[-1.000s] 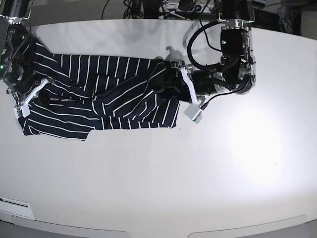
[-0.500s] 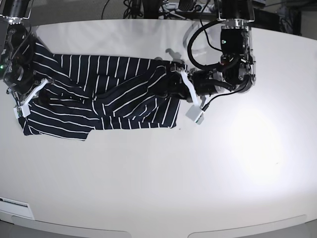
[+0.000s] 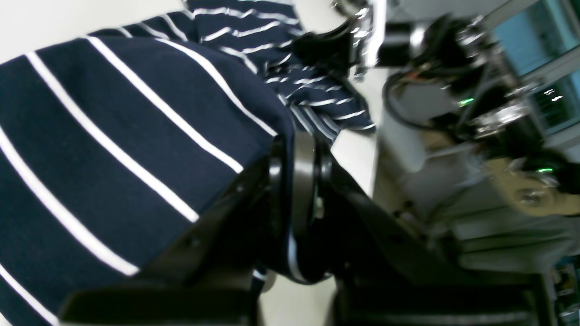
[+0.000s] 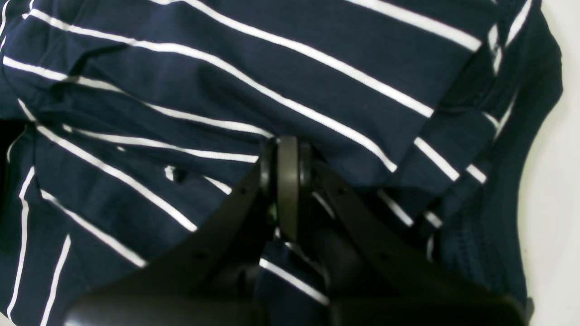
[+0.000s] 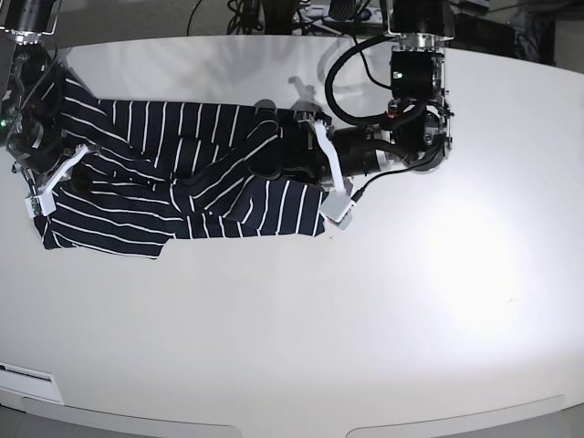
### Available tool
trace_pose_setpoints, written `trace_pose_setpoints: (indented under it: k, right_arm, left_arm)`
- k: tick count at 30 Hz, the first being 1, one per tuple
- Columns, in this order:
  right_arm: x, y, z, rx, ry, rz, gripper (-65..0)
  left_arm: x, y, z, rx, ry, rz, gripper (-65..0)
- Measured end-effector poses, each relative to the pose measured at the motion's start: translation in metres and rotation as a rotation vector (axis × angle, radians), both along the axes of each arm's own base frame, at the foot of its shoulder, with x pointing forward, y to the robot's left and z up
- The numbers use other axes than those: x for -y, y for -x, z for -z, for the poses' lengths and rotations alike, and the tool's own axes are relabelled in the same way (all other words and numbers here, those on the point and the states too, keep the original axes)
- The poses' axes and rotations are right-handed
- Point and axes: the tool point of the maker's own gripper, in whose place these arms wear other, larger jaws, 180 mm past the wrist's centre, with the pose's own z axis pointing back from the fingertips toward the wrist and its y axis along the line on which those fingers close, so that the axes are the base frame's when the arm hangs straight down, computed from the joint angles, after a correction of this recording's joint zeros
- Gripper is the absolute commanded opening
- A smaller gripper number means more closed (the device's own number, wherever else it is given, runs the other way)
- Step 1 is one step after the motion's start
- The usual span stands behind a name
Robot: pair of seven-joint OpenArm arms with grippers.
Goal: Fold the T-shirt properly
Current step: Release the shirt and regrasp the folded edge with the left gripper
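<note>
So the T-shirt (image 5: 182,187) is lying bunched up toward the far-left part of the white surface (image 5: 365,328), stretched out sideways and pretty rumpled, with a ridge of cloth humped up through its middle. The left tool (image 3: 294,190) sits at the shirt's right end and, going by its wrist view, its jaws are pinched tight together with a fold of striped cloth running right up into them, so I'd call that clamped on the fabric. The right tool (image 4: 287,181) is over at the shirt's left end, jaws also squeezed together with cloth bunched around the tips, so it looks clamped on the shirt too. What worries me: the grabs look like they've caught thick wads, not one clean edge, so any pull could drag several layers along and the fold would land crooked. With both ends pinched, if one arm travels without the other giving slack, the cloth between them goes tight and could slip out of a grip or skid the whole shirt across the surface. That middle hump could also get trapped under a fold as a permanent wrinkle.
</note>
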Motion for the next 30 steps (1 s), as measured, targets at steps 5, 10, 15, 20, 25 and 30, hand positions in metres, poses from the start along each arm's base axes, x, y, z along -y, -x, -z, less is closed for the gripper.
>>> trace_pose_setpoints:
  k: [5, 10, 15, 20, 25, 30]
  right_arm:
    - [0.000, 0.000, 0.000, 0.000, 0.000, 0.000, -65.0]
    - [-0.003, 0.000, -0.001, 0.005, -0.018, -0.010, -65.0]
    - [-0.005, 0.000, -0.001, 0.005, -0.025, -0.018, -54.7]
    - [-0.005, 0.000, -0.001, 0.005, -0.025, -0.018, -54.3]
    - [-0.005, 0.000, -0.001, 0.005, -0.025, -0.018, -54.3]
    - [-0.005, 0.000, -0.001, 0.006, -0.025, -0.018, -54.3]
  left_arm:
    - [0.007, 0.007, 0.016, -0.007, -0.094, 0.036, -43.9]
    - [0.022, 0.017, 0.016, -0.031, -0.089, 0.081, -29.2]
    - [0.018, 0.009, 0.002, 0.010, -0.059, 0.051, -49.7]
    - [0.004, -0.014, -0.034, 0.128, 0.002, -0.054, -65.0]
    - [-0.024, -0.035, 0.001, 0.088, -0.208, -0.202, -65.0]
    - [-0.049, -0.046, 0.042, 0.068, -0.518, -0.308, -65.0]
